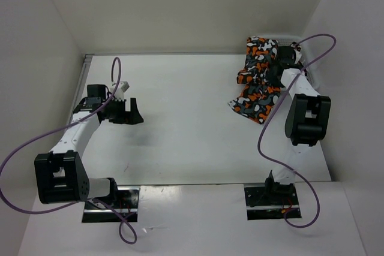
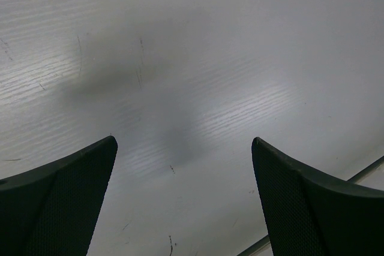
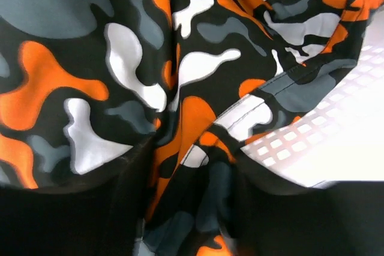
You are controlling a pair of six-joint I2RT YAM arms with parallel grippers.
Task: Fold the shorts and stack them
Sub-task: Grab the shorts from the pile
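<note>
The shorts (image 1: pixel 257 85), printed in orange, black, grey and white blobs, hang in a crumpled bunch at the back right, their lower end lying on the table. My right gripper (image 1: pixel 276 65) is sunk in the upper part of the bunch. In the right wrist view the shorts (image 3: pixel 120 58) fill the frame, and a fold of cloth lies between the closing dark fingers (image 3: pixel 72 214) of the right gripper (image 3: pixel 192 172). My left gripper (image 1: pixel 133 112) is open and empty over bare table at the left; the left wrist view shows the left gripper (image 2: pixel 183 142) with its jaws wide apart.
A white mesh basket wall (image 3: pixel 318 142) shows just behind the cloth in the right wrist view. White walls enclose the table (image 1: pixel 192 124) at the back and both sides. Purple cables loop from both arms.
</note>
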